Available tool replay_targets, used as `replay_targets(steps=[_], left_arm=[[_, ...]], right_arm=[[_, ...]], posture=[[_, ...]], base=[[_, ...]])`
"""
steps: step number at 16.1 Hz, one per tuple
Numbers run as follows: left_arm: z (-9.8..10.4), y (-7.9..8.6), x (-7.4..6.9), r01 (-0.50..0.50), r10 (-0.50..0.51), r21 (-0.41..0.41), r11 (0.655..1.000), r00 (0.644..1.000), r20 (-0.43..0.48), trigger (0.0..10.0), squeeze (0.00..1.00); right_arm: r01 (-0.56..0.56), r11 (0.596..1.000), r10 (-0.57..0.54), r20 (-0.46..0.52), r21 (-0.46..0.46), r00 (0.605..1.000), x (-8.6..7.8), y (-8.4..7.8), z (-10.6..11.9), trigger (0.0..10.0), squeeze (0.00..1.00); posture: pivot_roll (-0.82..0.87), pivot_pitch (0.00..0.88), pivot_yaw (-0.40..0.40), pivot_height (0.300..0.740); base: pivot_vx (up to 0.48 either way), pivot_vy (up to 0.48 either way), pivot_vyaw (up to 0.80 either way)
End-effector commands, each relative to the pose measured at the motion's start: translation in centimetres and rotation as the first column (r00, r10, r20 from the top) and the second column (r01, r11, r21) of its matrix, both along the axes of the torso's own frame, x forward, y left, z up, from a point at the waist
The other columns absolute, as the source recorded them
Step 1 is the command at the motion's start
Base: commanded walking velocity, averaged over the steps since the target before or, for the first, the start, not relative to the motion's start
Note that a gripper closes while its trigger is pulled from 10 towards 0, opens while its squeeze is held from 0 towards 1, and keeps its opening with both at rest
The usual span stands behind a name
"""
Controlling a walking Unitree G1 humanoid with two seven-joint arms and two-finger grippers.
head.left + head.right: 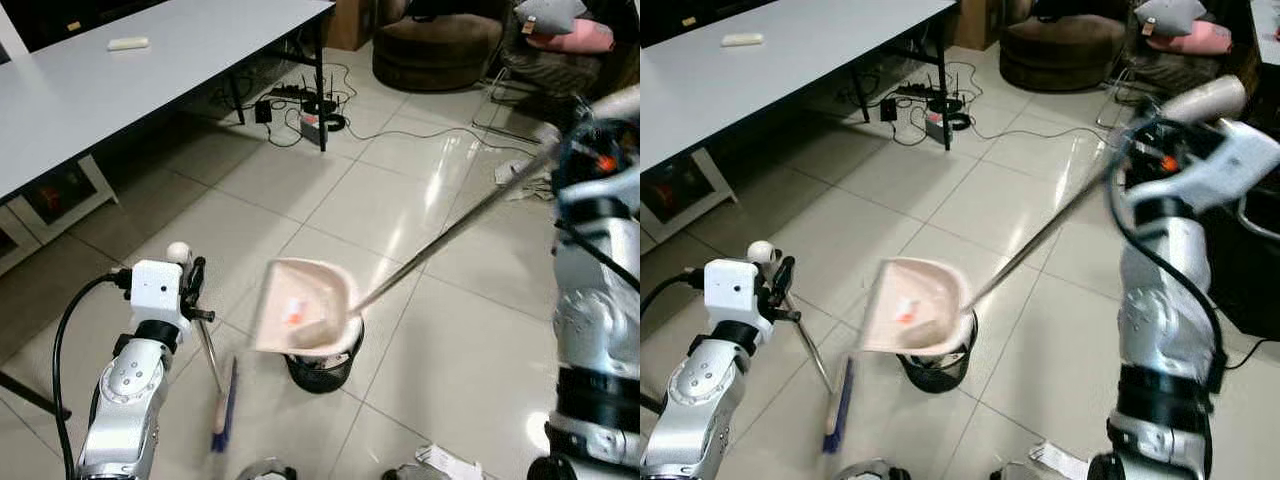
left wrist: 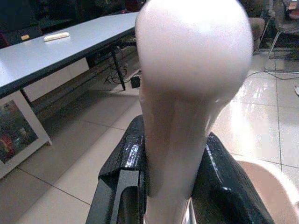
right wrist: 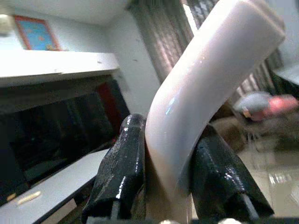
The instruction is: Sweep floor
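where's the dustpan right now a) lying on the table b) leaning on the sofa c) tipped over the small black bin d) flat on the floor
c: the pink dustpan, held by its long handle in the right gripper, hangs tilted directly above the small black bin.

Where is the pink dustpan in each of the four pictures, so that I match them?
Left eye view: dustpan at lower centre, tilted above the black bin.
Right eye view: dustpan at lower centre-left, above the same bin.
Left wrist view: its pink rim at the lower right corner.
Right wrist view: its pale handle clamped in the right tool; pan not seen.
Shared landmark: grey table.
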State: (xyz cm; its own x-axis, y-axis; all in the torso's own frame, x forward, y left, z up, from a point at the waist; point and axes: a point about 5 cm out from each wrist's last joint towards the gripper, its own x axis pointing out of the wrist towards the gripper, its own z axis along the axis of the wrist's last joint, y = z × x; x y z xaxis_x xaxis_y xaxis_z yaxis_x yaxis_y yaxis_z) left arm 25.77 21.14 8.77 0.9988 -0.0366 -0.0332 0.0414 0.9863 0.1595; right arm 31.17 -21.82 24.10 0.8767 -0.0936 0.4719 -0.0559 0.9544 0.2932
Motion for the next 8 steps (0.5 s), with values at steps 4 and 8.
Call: replay_targets(steps=[4,8], left_arm=[[0.6,0.0,0.3,-0.005,0.004,0.031,1.000,0.999,0.032,10.0,0.00],[0.5,0.3,0.0,-0.013,0.012,0.034,0.999,1.000,0.028,10.0,0.00]], right_arm=[[-0.078,0.987,0.097,0.127,-0.142,0.987,1.1,2.6,1.6,10.0,0.00],[-0.178,0.927,0.251,0.192,-0.331,0.949,1.3,6.7,1.5,10.0,0.00]], posture=[[0.06,0.071,0.065,0.740],[0.06,0.072,0.065,0.740]], base=[[0.000,0.000,0.00],[0.000,0.000,0.00]])
